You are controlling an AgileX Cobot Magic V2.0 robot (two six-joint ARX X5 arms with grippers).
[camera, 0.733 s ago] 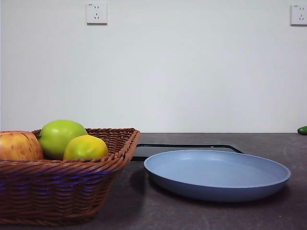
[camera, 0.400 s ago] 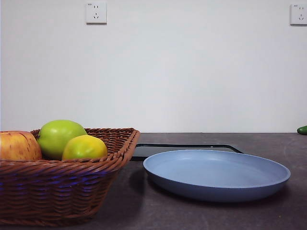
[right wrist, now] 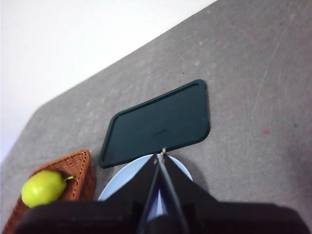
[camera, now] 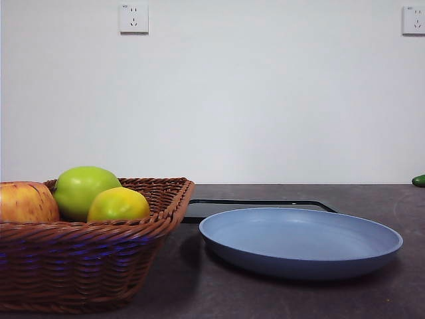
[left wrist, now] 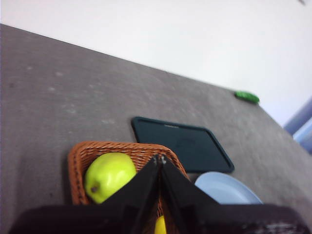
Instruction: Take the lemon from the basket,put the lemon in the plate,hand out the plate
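Note:
The small yellow-green lemon (camera: 118, 204) lies in the brown wicker basket (camera: 80, 262) at the front left, beside a green apple (camera: 85, 189) and a red-yellow apple (camera: 26, 203). The light-blue plate (camera: 300, 240) stands empty to the right of the basket. No gripper shows in the front view. My left gripper (left wrist: 159, 158) is shut and empty, high above the basket (left wrist: 78, 161); a sliver of the lemon (left wrist: 161, 226) shows between its jaws. My right gripper (right wrist: 160, 155) is shut and empty, high above the plate (right wrist: 117, 187).
A flat black tray (camera: 255, 207) lies behind the plate; it also shows in the left wrist view (left wrist: 183, 146) and the right wrist view (right wrist: 156, 122). A small green object (camera: 419, 180) lies at the far right table edge. A white wall stands behind.

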